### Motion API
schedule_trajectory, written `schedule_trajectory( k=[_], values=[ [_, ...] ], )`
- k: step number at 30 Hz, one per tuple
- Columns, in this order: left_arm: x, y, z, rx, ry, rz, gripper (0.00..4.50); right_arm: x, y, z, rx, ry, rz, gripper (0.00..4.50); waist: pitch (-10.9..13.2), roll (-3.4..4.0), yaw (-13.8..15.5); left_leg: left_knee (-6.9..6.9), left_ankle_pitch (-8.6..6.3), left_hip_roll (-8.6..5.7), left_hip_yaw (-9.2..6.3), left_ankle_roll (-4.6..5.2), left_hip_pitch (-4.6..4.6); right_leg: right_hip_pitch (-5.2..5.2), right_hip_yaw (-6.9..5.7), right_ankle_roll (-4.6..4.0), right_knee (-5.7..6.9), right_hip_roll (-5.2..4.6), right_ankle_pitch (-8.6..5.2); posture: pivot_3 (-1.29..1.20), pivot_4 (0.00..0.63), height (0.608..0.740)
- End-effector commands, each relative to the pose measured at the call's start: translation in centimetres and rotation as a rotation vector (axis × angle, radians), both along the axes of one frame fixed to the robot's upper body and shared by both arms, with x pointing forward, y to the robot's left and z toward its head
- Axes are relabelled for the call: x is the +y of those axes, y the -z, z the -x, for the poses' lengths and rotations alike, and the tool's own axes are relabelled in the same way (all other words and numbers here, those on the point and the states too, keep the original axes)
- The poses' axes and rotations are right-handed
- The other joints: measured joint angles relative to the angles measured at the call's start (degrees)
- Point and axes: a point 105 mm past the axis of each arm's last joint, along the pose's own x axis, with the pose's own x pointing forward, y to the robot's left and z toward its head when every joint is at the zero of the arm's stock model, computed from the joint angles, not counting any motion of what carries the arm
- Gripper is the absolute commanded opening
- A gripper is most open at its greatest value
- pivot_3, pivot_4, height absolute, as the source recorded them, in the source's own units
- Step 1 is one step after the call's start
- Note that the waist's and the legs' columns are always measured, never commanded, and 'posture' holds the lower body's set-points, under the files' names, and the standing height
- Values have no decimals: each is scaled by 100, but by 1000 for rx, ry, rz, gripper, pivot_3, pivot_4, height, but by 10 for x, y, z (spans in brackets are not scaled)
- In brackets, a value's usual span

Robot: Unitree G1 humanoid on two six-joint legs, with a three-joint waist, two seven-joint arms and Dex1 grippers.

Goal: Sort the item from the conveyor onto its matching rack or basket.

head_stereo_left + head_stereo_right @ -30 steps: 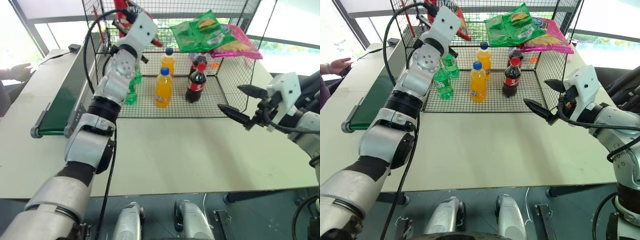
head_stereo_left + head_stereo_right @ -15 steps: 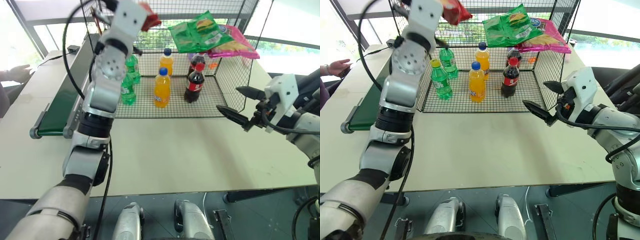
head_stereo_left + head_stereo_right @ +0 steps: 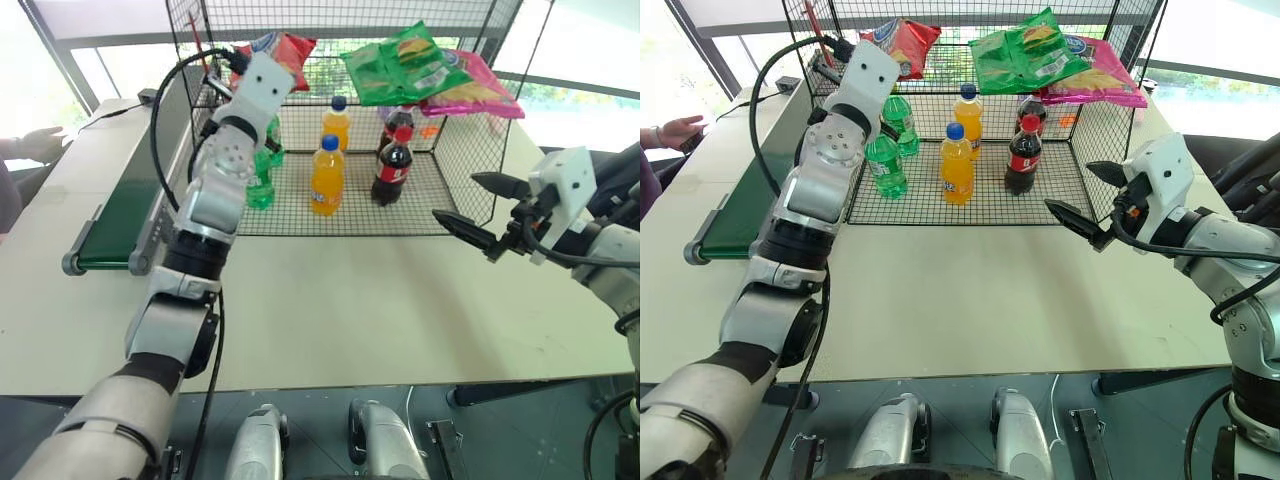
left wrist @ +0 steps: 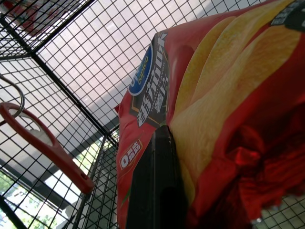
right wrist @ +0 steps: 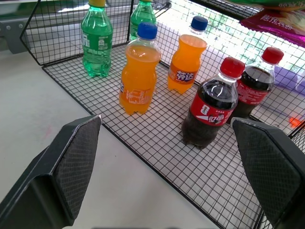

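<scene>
Reaching toward the upper left of the frame, the left gripper (image 3: 840,50) has its two black fingers clamped on the flat red crinkly snack bag with the blue oval logo (image 3: 902,42), which lies at the left end of the flat black wire-grid shelf (image 3: 955,68) of the large black mesh cage, up at the top of the frame; in the left wrist view one black finger (image 4: 155,186) presses flat against the bag's printed face. Farther right on the same shelf lie a green snack bag (image 3: 1025,50) and a pink snack bag (image 3: 1095,80), overlapping each other. Below them, in the cage's lower compartment, stand two green bottles (image 3: 885,165), two orange bottles (image 3: 956,165) and two dark cola bottles (image 3: 1021,155). At the left edge runs the long dark-green conveyor belt with grey rails (image 3: 735,215). At centre right, the right gripper (image 3: 1085,200) hangs over the pale table (image 3: 990,290) with its jaws spread wide, holding nothing.
</scene>
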Motion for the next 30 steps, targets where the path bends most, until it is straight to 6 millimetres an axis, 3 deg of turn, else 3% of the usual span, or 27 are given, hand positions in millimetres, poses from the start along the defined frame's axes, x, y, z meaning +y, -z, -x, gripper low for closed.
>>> schedule_trajectory(
  k=[1, 6, 7, 9, 14, 22, 30],
  values=[
    [-10, -32, -3, -109, 21, 12, 68, 2, -12, 3, -61, -1, 1, 4500, 0, 0, 1, 0, 0, 0, 0, 0, 0, 0, 0, 0, -1, 0, 0, 0, 150, 740],
    [-18, -49, -4, -177, 42, 0, 68, 0, -13, 4, -65, 13, -1, 4500, 0, -1, -5, -2, -2, 0, 2, 2, -3, -1, 0, 2, -9, -1, 0, 0, 150, 740],
    [-19, -49, -3, -181, 49, -2, 295, 0, -13, 4, -65, 14, -2, 4500, 0, -1, -6, -3, -2, 0, 3, 2, -4, -2, 0, 2, -9, 0, 0, 0, 150, 740],
    [-22, -48, -4, -177, 63, -10, 941, 0, -13, 4, -67, 15, -3, 4500, 0, -1, -2, -3, -2, 0, 3, 2, -4, -3, 0, 2, -8, 0, 0, 0, 150, 740],
    [-23, -45, 0, -177, 81, -51, 3214, 0, -14, 4, -74, 16, -10, 4500, 0, -1, -3, -2, -2, 0, 3, 2, -3, -2, 0, 1, -7, -1, 0, 0, 150, 740],
    [-22, -50, 28, -162, 187, -63, 3214, 3, -13, 3, -66, 5, -12, 4500, 0, 0, -7, -3, -2, 0, 3, 2, -4, -4, 1, 1, -4, 0, 0, 0, 150, 740],
    [-2, -46, 49, -146, 235, -110, 3214, 4, -11, 1, -58, -1, -10, 4500, -1, 1, -8, -2, -1, 1, 3, 2, 0, -3, 2, 0, 1, 0, -1, 0, 150, 740]
  ],
)
